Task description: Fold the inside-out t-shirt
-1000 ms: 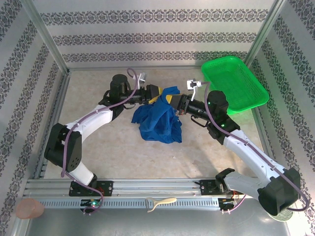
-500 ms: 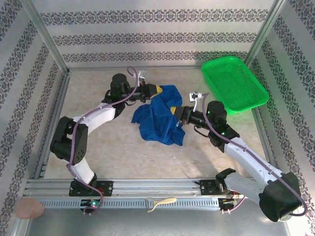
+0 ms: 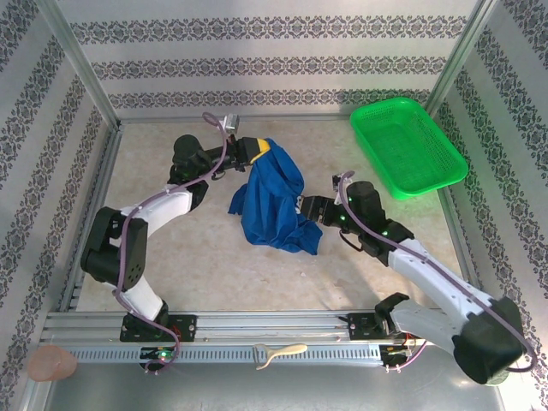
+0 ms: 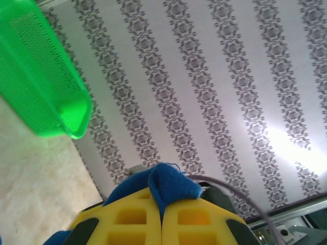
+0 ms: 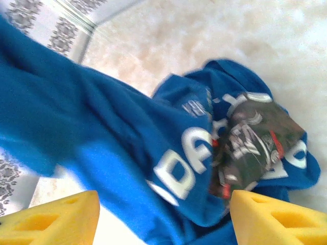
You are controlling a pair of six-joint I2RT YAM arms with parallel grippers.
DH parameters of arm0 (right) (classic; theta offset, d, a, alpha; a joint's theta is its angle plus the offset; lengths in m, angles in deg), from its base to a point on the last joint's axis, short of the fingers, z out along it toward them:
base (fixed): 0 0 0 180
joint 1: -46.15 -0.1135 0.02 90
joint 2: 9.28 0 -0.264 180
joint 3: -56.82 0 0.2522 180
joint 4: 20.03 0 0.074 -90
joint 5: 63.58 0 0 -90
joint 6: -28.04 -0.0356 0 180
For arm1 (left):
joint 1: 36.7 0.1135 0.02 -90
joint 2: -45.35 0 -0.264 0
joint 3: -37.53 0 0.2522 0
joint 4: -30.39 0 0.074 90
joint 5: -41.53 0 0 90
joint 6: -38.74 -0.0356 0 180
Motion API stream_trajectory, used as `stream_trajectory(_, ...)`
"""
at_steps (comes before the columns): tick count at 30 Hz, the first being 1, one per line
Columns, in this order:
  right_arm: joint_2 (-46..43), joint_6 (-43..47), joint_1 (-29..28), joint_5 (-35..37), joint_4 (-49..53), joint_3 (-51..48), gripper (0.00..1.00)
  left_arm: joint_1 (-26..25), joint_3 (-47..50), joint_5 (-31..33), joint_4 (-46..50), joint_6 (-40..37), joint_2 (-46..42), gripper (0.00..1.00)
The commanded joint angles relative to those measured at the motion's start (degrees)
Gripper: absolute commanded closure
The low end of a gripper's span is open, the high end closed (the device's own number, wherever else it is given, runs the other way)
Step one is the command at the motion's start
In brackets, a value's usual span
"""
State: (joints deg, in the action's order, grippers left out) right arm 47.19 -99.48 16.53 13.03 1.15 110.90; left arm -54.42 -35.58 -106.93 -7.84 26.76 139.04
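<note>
Change: my right jaws have just let go of the t-shirt (image 5: 117, 153) and now stand wide, drawn back to centre right of the top view.
Left jaws: clamped shut on a blue fold, raised at upper centre.
T-shirt: hangs bunched from that grip onto the counter (image 3: 188, 257), mid-frame.
Meaning: still crumpled, I judge; my right needs a fresh edge before any fold.

Beige table (image 3: 197, 257) with crumpled blue t-shirt (image 3: 274, 210) and green basket (image 3: 409, 145)
</note>
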Motion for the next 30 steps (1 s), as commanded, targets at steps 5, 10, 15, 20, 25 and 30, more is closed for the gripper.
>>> stream_trajectory(5,-1.7,11.4,-9.9,15.6,11.1,14.7,0.34,-1.3,-4.7,5.2,37.8,-23.1,-10.2,1.00)
stream_trajectory(10,5.7,18.6,-16.7,23.5,13.8,24.2,0.43,-1.9,-6.0,5.9,42.0,-23.8,-10.0,1.00)
stream_trajectory(15,12.9,22.5,-19.1,28.2,14.8,30.7,0.47,-2.5,-7.6,5.9,43.0,-23.8,-9.1,1.00)
stream_trajectory(20,18.1,24.4,-19.2,31.1,15.6,34.0,0.47,-2.8,-8.7,5.4,43.4,-23.8,-9.1,1.00)
stream_trajectory(25,22.0,24.8,-18.7,33.6,16.2,36.5,0.58,-3.0,-9.2,4.7,43.6,-23.6,-9.3,1.00)
stream_trajectory(30,21.9,23.2,-15.6,33.9,17.2,37.3,1.00,-2.9,-8.9,4.3,43.7,-23.9,-10.0,1.00)
